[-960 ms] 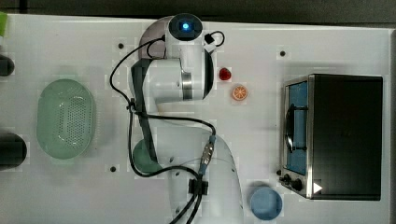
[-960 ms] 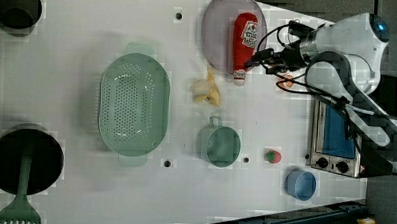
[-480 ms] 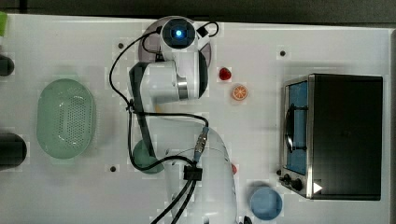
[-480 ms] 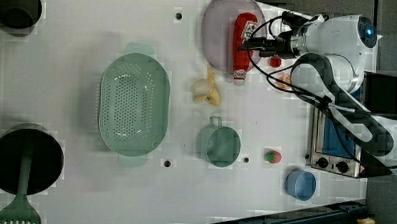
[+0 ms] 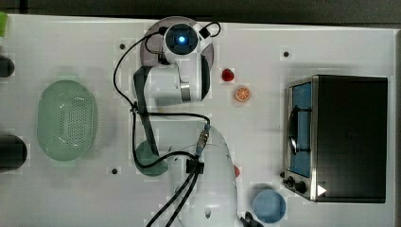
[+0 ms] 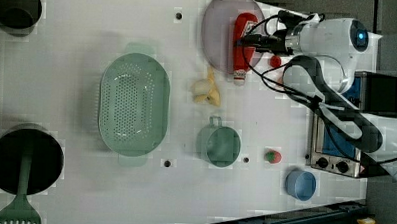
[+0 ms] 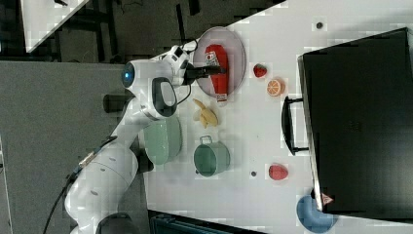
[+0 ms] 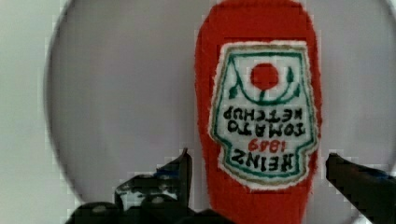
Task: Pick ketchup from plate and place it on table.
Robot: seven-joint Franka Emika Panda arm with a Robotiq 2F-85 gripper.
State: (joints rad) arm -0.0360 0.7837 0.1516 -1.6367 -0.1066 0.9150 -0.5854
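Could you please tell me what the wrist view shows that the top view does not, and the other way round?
The wrist view shows the ketchup lying label-up, the open gripper straddling it, one finger on each side. The top view shows the green basket, toaster oven, blue bowl and orange slice. Both show the plate and the white table.

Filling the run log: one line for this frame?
phase: pre-grasp | gripper: open, fingers either side of ketchup | ketchup: lying on plate, not lifted | table: placement pending
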